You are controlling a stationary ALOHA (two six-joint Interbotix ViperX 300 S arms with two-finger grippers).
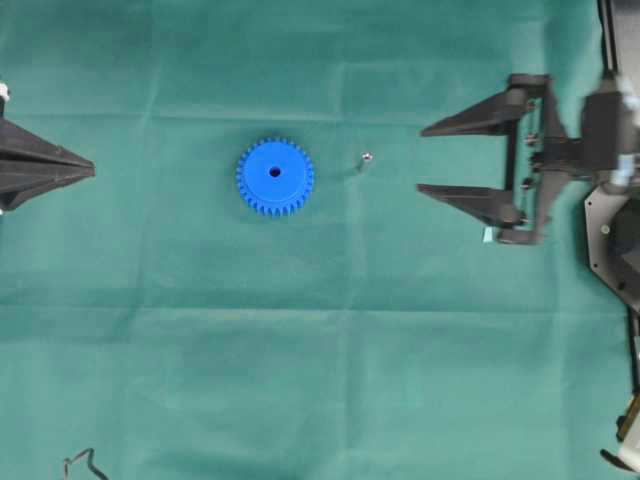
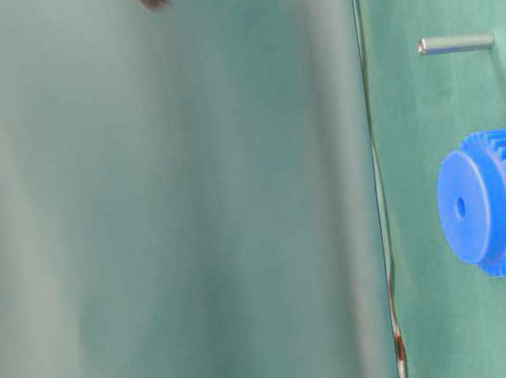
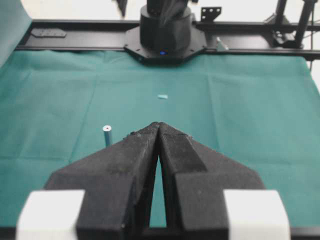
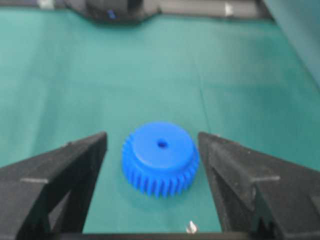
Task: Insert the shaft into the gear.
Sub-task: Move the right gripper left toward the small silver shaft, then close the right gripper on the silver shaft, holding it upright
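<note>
My right hand point(image 1: 420, 160) is spread wide, empty; left hand point(image 1: 92, 170) pinched together, parked. Shaft point(image 1: 366, 158) stands upright on the table point(image 1: 320, 350) between the gear point(image 1: 275, 176) and my right hand. Approach low, pinch the pin mid-length, don't tip it.

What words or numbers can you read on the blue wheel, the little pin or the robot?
None can be read. The gear is plain blue, the shaft bare metal, and the cloth unmarked green. The arm base shows a blue light, no letters.
</note>
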